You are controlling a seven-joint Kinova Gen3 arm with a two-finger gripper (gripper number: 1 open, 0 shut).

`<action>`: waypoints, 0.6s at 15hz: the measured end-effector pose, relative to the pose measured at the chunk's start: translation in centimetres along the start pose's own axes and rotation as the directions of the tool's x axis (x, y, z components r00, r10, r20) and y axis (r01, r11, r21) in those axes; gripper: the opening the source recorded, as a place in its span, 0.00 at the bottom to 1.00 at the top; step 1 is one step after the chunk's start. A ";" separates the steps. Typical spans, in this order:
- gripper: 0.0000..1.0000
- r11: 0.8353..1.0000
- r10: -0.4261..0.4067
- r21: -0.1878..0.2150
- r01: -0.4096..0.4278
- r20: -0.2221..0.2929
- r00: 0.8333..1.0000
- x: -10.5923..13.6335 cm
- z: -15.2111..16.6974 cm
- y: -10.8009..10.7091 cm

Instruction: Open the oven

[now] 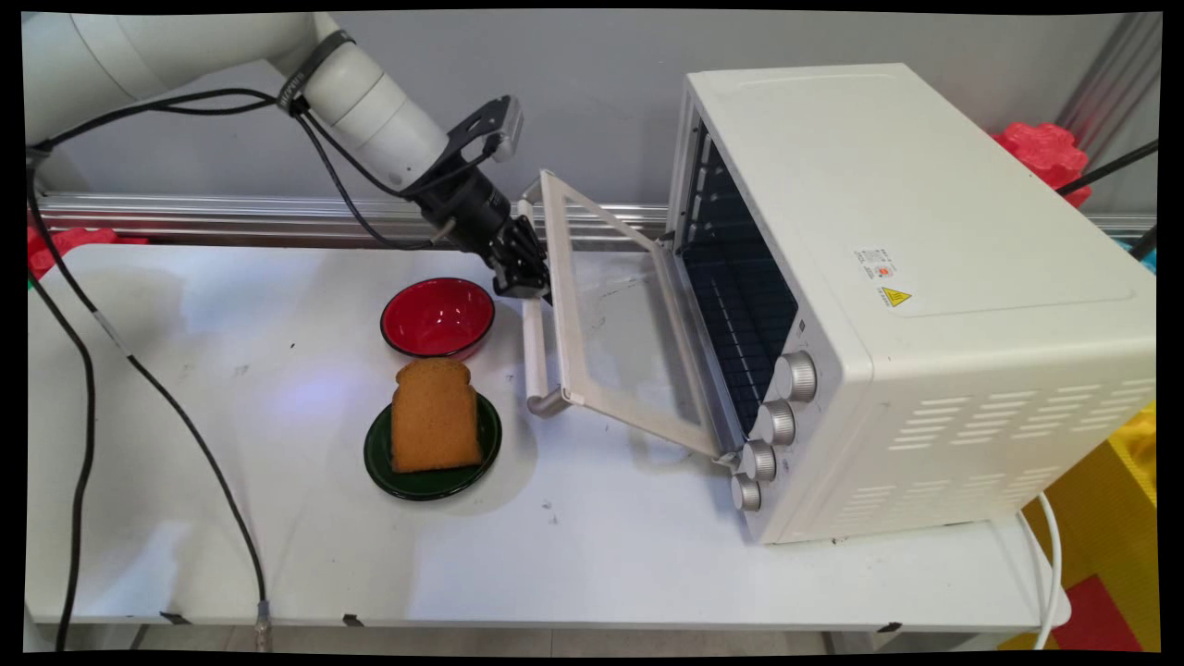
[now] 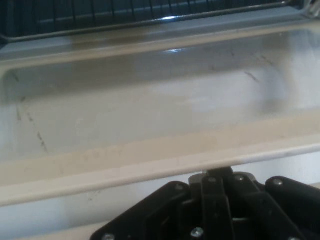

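A black end effector (image 1: 524, 277) is at the handle (image 1: 535, 347) of a white toaster oven's (image 1: 888, 305) half-lowered glass door (image 1: 615, 333); it is not gripping the handle. Nearby on the table (image 1: 277, 536) sit a red bowl (image 1: 437, 317) and toast (image 1: 433, 416) on a green plate (image 1: 407, 476).

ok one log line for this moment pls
gripper: at oven door handle | door: partly open | toast on green plate | red bowl beside

Grey wall (image 1: 573, 83) behind white table (image 1: 277, 546); metal rail (image 1: 231, 215) along table's far edge.
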 end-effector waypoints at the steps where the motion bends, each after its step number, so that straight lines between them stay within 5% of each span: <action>1: 0.00 1.000 0.004 -0.003 -0.004 0.000 1.000 -0.2 0.2 0.0; 9: 0.00 1.000 0.020 -0.021 -0.020 0.001 1.000 -2.1 1.2 -0.2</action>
